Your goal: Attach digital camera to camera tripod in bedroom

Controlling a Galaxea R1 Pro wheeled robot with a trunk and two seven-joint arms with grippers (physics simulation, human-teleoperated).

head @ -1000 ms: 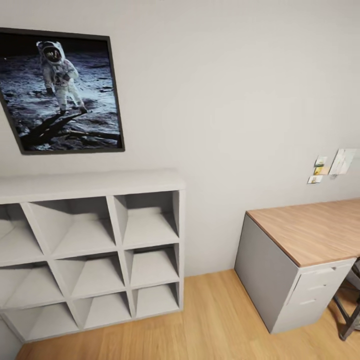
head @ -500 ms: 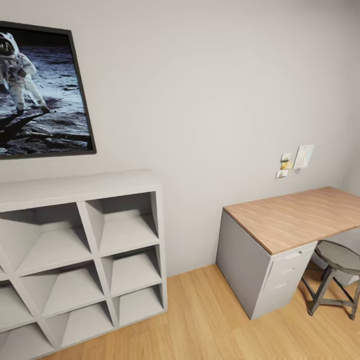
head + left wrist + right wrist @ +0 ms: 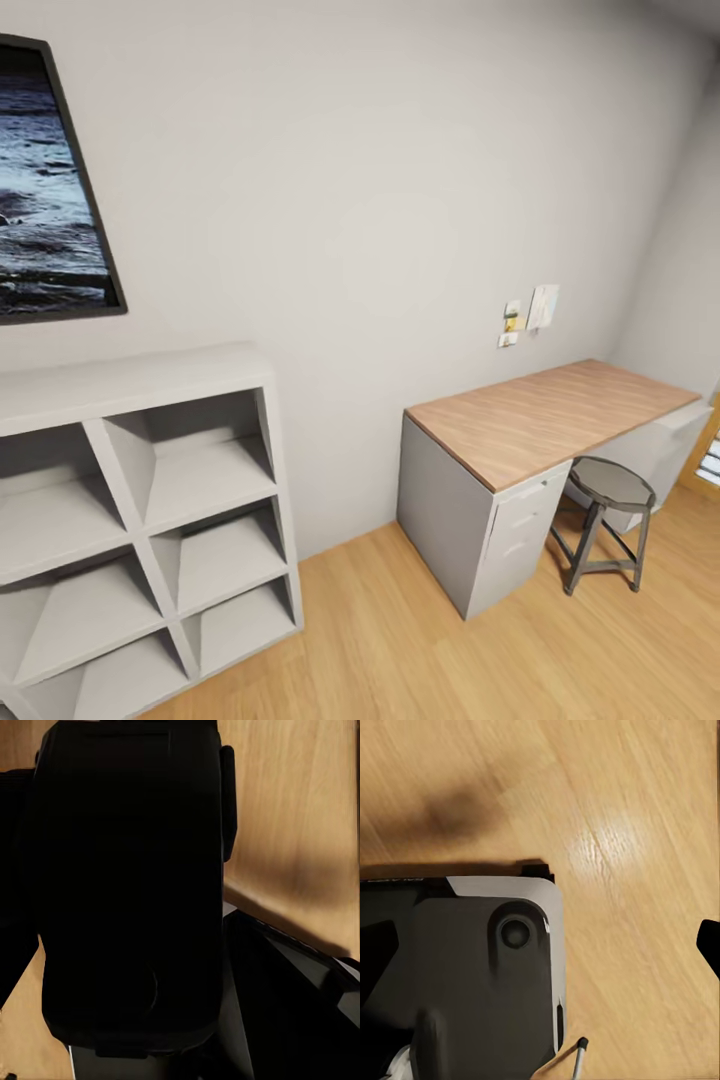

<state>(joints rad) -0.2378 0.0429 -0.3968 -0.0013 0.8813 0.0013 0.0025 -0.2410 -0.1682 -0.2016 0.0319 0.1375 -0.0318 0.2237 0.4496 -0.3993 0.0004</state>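
A black boxy object, the digital camera, sits right in front of the lens in the left wrist view, held by my left gripper, whose fingers are lost in the dark. A thin leg of the camera tripod is in view at the bottom of the right wrist view. In the right wrist view, two dark fingertips of my right gripper show at the picture's left and right edges, over my base and the light wood floor, with nothing held. The head view shows the bedroom's white wall and plank floor.
White cube shelves stand at the left under a framed moon poster. A wood-topped desk with grey drawers stands at the right, with a round metal stool beside it. My own grey base shows below the right wrist.
The head view has swung to the right: poster and shelves slid toward the left edge, while the whole desk and the stool came into view.
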